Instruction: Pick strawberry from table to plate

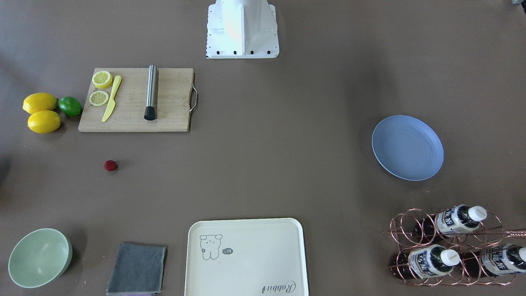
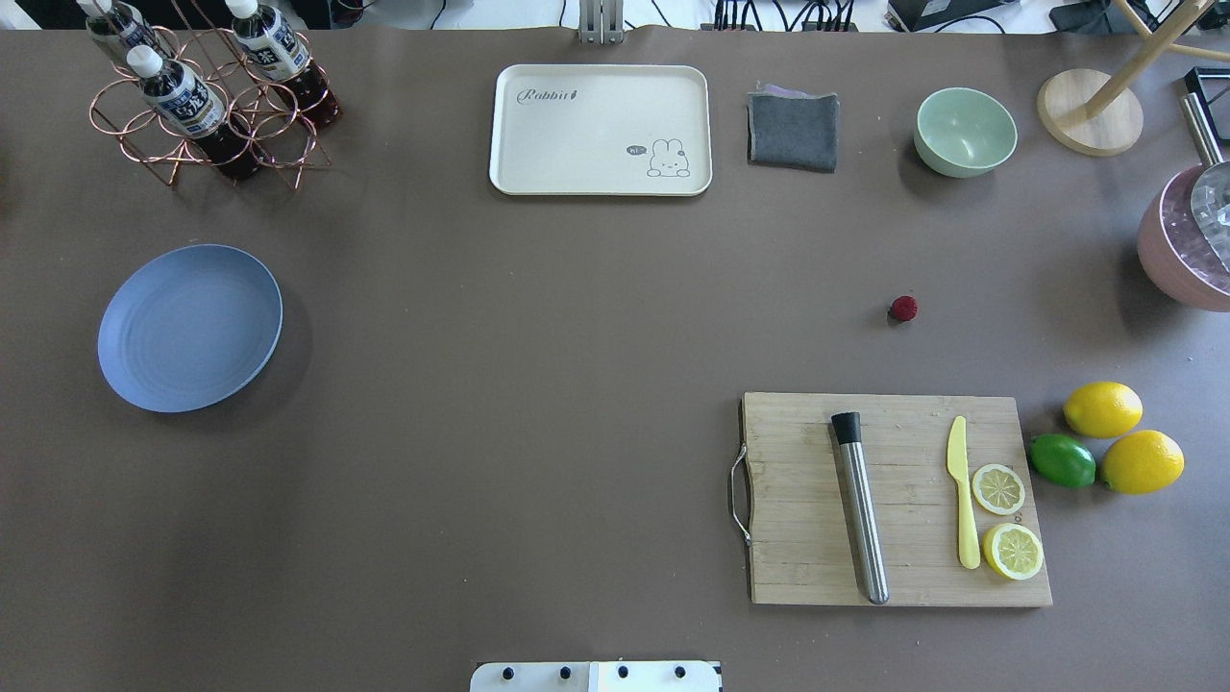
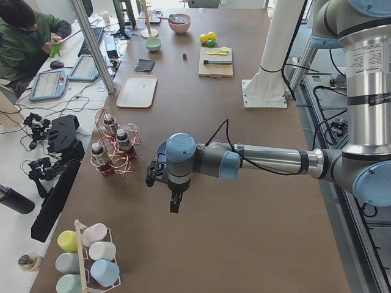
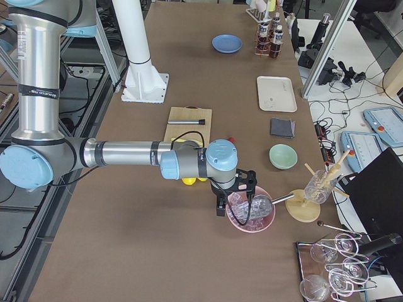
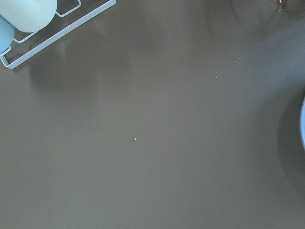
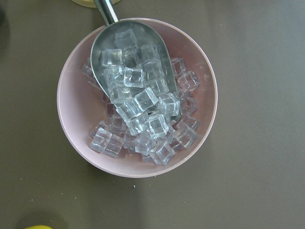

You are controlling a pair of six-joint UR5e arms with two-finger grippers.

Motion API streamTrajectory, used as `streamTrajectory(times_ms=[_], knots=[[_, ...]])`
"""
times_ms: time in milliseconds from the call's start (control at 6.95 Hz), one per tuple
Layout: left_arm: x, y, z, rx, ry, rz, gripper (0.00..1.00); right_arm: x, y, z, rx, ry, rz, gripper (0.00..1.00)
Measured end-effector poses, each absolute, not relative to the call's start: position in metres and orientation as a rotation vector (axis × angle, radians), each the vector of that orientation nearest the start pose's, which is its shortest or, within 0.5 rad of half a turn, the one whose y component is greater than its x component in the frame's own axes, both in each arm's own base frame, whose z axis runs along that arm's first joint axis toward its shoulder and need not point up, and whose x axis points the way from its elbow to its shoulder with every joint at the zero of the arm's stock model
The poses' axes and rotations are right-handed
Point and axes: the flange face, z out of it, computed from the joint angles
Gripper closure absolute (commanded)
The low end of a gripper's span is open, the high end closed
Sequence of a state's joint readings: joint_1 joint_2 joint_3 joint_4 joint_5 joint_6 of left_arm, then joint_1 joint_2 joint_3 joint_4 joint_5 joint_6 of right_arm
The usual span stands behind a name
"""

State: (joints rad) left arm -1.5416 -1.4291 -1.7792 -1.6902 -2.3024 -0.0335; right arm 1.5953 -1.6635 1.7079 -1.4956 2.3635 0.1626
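Observation:
The strawberry (image 1: 110, 165) (image 2: 902, 308), small and dark red, lies on the brown table (image 2: 538, 336) just beyond the cutting board. The light blue plate (image 1: 407, 147) (image 2: 189, 327) sits empty far across the table, on the robot's left side. Neither gripper appears in the overhead or front view. In the exterior left view the left gripper (image 3: 174, 204) hangs over bare table near the plate. In the exterior right view the right gripper (image 4: 234, 207) hovers above a pink bowl of ice (image 6: 137, 98). Both are open.
Near the strawberry is a wooden cutting board (image 2: 898, 500) with a steel muddler, a yellow knife and lemon slices; two lemons and a lime (image 2: 1062, 460) lie beside it. A cream tray (image 2: 601, 130), grey cloth (image 2: 793, 130), green bowl (image 2: 965, 132) and bottle rack (image 2: 207, 96) line the far edge.

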Motion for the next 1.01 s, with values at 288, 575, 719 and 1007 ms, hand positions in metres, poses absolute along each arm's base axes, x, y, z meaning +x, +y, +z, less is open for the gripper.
streamTrajectory(times_ms=[288,575,719,1007], knots=[[-0.052,-0.457,0.599,0.186,0.734,0.082,0.02,0.073,-0.461,0.624,0.062,-0.796,0.128,0.0],[-0.047,-0.48,0.575,0.275,0.733,0.122,0.02,0.073,-0.464,0.62,0.066,-0.798,0.13,0.0],[-0.044,-0.491,0.567,0.308,0.743,0.141,0.02,0.072,-0.466,0.618,0.07,-0.799,0.126,0.0],[-0.02,-0.511,0.554,0.324,0.794,0.189,0.02,0.055,-0.479,0.602,0.093,-0.809,0.081,0.0]])
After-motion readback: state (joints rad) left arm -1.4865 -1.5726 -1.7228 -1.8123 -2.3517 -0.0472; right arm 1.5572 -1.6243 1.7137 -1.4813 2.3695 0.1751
